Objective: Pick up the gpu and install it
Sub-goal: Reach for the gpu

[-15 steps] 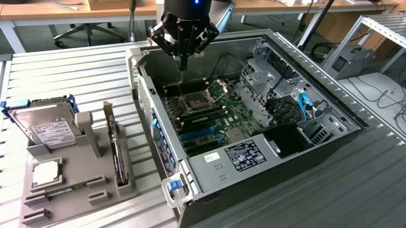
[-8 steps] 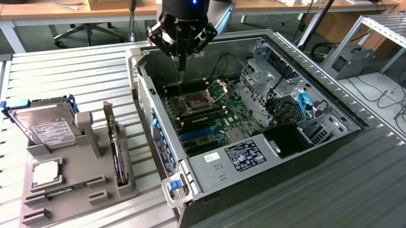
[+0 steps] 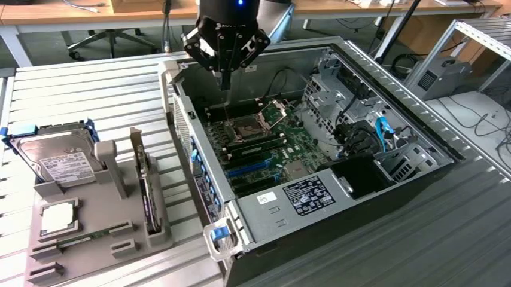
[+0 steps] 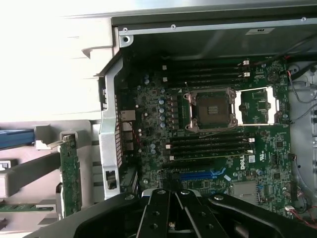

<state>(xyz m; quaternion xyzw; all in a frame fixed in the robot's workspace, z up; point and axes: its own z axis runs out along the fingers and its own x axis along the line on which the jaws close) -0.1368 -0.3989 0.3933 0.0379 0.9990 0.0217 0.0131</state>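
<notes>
gripper (image 3: 226,84) in exterior view hung above open computer case (image 3: 264,224), fingers together, nothing held. gpu (image 3: 148,191) stood on edge in grey holder (image 3: 88,257) at exterior view's left, well apart from gripper. wrist view: gripper (image 4: 174,198) over motherboard (image 4: 148,124); gpu (image 4: 71,173) outside case wall.

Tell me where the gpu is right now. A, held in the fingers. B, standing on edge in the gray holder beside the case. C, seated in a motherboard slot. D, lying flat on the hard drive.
B: the gpu stands on edge in the gray holder, while the shut gripper hangs over the open case holding nothing.
</notes>
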